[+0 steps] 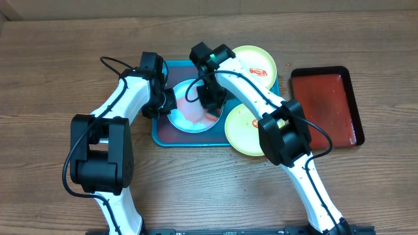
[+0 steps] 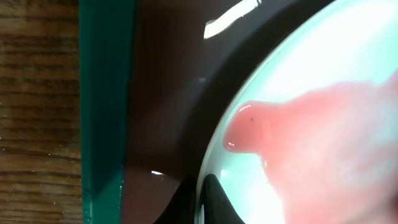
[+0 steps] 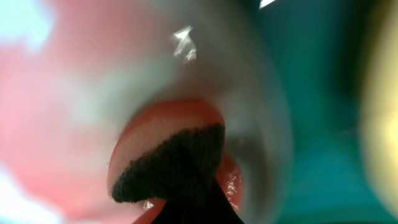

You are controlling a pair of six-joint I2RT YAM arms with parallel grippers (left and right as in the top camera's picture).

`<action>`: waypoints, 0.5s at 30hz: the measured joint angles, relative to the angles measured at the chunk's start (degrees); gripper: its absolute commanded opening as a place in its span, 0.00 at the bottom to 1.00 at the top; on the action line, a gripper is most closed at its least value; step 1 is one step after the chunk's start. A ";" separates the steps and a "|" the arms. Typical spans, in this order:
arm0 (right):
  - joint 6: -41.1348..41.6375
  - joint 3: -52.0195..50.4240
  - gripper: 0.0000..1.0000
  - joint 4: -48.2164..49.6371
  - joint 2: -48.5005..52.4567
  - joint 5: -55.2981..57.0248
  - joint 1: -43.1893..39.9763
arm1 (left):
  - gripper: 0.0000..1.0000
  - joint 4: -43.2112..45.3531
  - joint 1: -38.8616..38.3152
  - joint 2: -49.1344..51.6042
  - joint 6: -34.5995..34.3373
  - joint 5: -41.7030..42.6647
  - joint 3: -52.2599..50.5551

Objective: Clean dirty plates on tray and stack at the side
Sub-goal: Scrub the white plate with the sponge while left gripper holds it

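Left gripper sits at the left rim of the blue-white plate, centre-left in the teal tray. Its jaws straddle the rim and are clamped. Pink sauce film covers the plate.

Right gripper appears closed on a red scrub pad, pressed black face up on the plate.

Two yellow-green plates lie at the tray's right edge. A dark-red tray stands far right.

Judgement: the plates are light and stiff, and slippery when wet. Take them by the raised rim.
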 measured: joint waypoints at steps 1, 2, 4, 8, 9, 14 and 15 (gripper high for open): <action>0.28 0.00 0.04 0.72 0.00 1.27 -0.11 | 0.04 0.00 0.00 0.02 0.00 0.00 0.00; 0.74 0.00 0.04 1.92 0.00 2.71 -0.20 | 0.04 0.00 0.00 0.02 0.00 0.00 0.00; 1.38 0.00 0.04 4.22 0.00 4.48 -0.02 | 0.04 0.04 0.00 0.02 0.00 0.22 0.00; 1.73 -0.07 0.04 9.70 0.33 4.42 0.42 | 0.04 0.04 0.00 0.02 -0.02 0.28 0.00; 1.60 -0.11 0.04 11.04 0.35 2.89 0.35 | 0.04 0.04 0.00 0.02 0.00 0.28 0.00; 0.42 -0.11 0.04 15.28 0.98 -8.17 0.35 | 0.04 0.09 0.00 0.00 0.00 0.28 0.00; 0.02 -0.11 0.04 15.30 1.09 -10.64 0.39 | 0.04 0.09 0.00 0.02 0.00 0.31 0.00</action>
